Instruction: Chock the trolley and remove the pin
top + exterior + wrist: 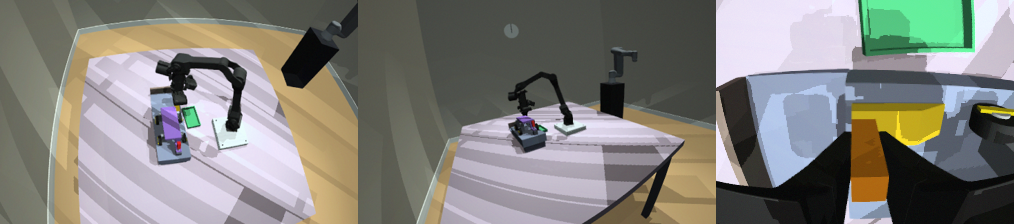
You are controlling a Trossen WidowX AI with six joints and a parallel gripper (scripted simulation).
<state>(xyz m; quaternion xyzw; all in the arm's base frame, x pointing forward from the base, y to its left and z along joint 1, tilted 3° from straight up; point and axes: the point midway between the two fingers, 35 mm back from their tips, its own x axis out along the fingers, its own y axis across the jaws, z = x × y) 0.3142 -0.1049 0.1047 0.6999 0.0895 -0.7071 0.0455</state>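
Observation:
The purple trolley (170,124) (525,119) stands on the grey-blue ramp (173,158) (533,142). The red-headed stop pin (178,145) (533,124) stands at its uphill end. My gripper (180,104) (864,139) is shut on the orange handle of the yellow chock (177,108) (921,120), over the ramp downhill of the trolley. In the wrist view a wheel (993,125) is to the right of the chock with a gap between them. The chock's black base is hidden, so I cannot tell whether it touches the ramp. The green tray (191,117) (542,128) (918,25) is empty.
The ramp's brown end board (159,90) (741,135) is at the downhill end. The tray lies beside the ramp, between it and the arm's white base plate (224,140) (573,129). A black pedestal (309,57) (611,100) with another arm stands beyond the table.

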